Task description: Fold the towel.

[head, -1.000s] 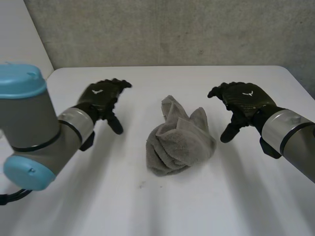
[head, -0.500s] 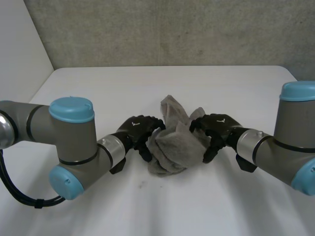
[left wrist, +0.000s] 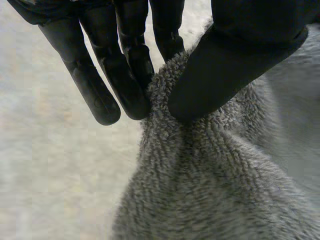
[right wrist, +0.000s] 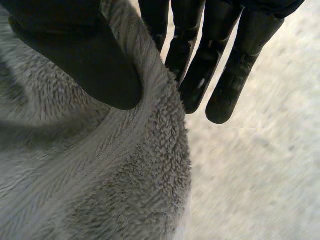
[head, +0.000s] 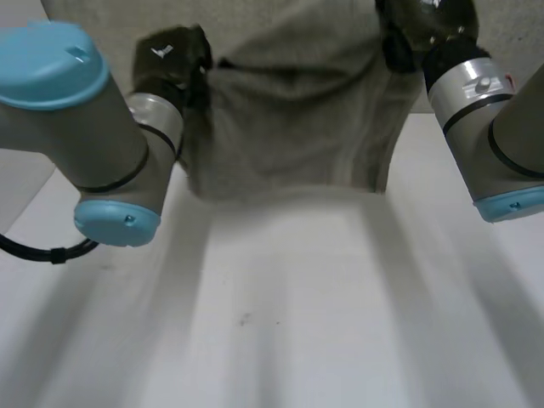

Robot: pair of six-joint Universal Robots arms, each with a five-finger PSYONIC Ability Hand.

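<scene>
The grey towel (head: 293, 110) hangs spread out in the air above the white table (head: 280, 306), lifted by its two upper corners. My left hand (head: 170, 64) pinches the upper left corner between thumb and fingers (left wrist: 127, 75), with the towel (left wrist: 210, 175) bunching under the thumb. At the upper right corner my right hand (head: 416, 34) pinches the towel (right wrist: 100, 175) the same way, thumb against fingers (right wrist: 200, 75). The towel's lower edge hangs a little above the tabletop.
A grey wall (head: 510, 51) stands behind the table. My two grey arms with light-blue caps (head: 51, 64) reach up on either side of the hanging towel.
Both hands closed on the crumpled towel lying on the table and lifted it high. The towel now hangs stretched between them.
</scene>
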